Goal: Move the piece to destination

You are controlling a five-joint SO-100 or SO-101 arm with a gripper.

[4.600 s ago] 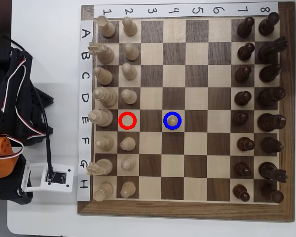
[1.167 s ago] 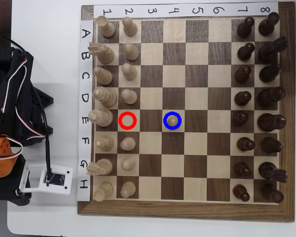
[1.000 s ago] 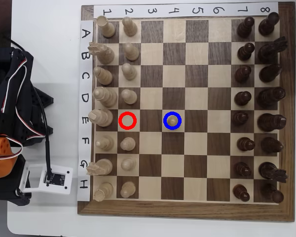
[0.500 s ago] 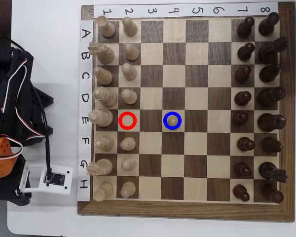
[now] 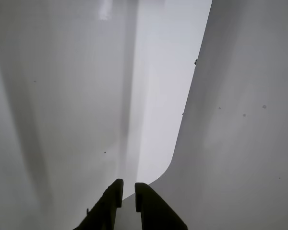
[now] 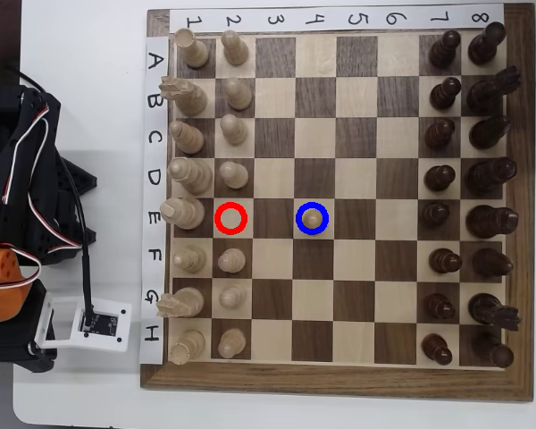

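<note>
In the overhead view a pale beige pawn (image 6: 313, 216) stands upright inside the blue ring (image 6: 313, 231) on a pale square in row E, column 4. The red-ringed square (image 6: 231, 218) in column 2 of the same row is bare. Several other pale pawns (image 6: 234, 131) stand down column 2. The arm (image 6: 18, 214) is folded up off the board's left side, far from the pawn. In the wrist view my gripper (image 5: 128, 188) shows two dark fingers close together with nothing between them, above a plain white surface.
Taller pale pieces (image 6: 185, 213) fill column 1. Dark pieces (image 6: 439, 178) fill columns 7 and 8. The wooden board (image 6: 339, 380) lies on a white table (image 6: 80, 393). A white camera mount (image 6: 91, 323) sits by the board's lower left corner.
</note>
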